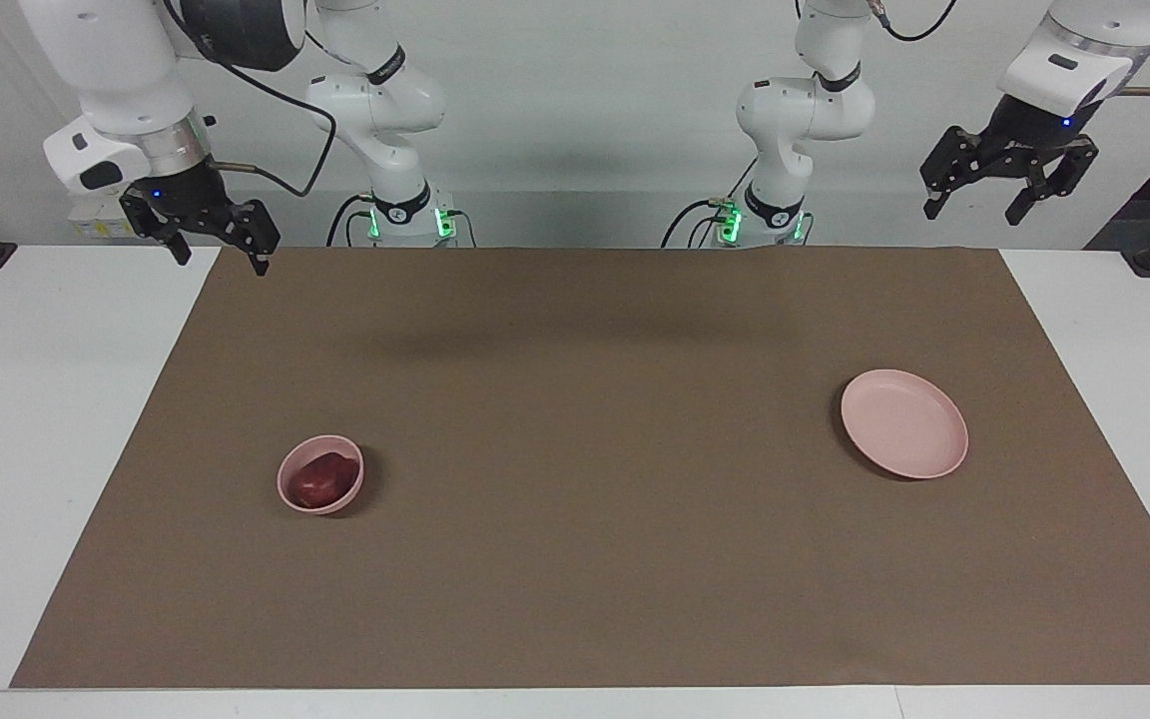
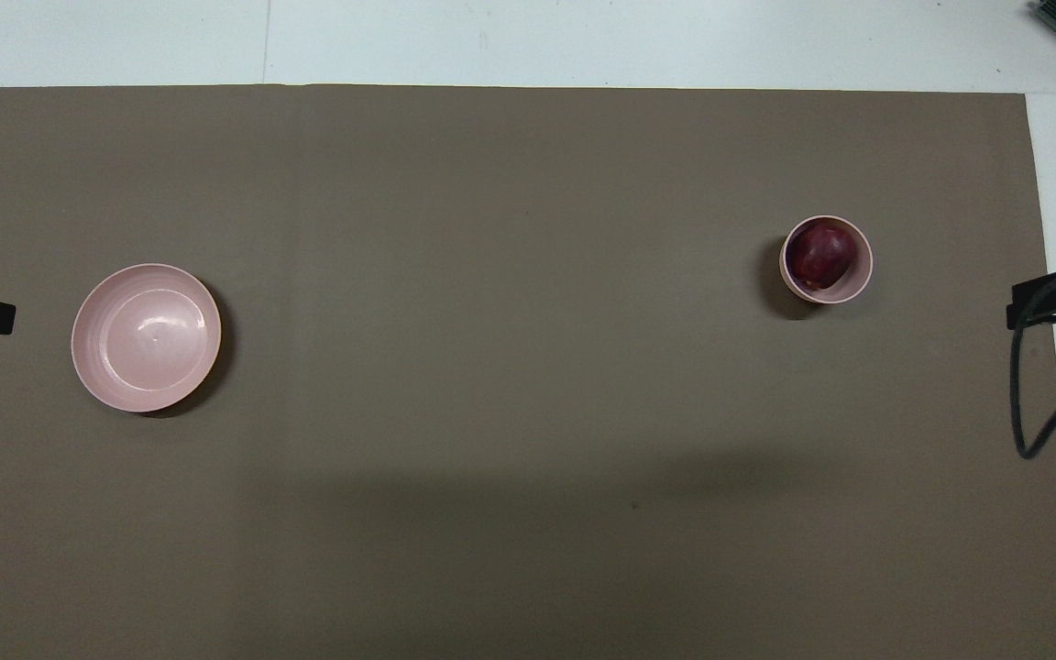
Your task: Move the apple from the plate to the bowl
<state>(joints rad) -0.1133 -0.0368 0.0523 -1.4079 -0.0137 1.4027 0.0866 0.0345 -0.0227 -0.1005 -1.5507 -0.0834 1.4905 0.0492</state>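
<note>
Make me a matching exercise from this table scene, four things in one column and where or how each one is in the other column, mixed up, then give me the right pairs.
Things:
1. apple
2. plate
3. right gripper
4. left gripper

Places or states:
A. bare, toward the left arm's end of the table
B. open, raised above the edge of the brown mat, holding nothing
C. lying in the bowl
D. open, raised high off the mat at the left arm's end, holding nothing

Pairs: 1-C, 2-A, 3-B, 4-D
</note>
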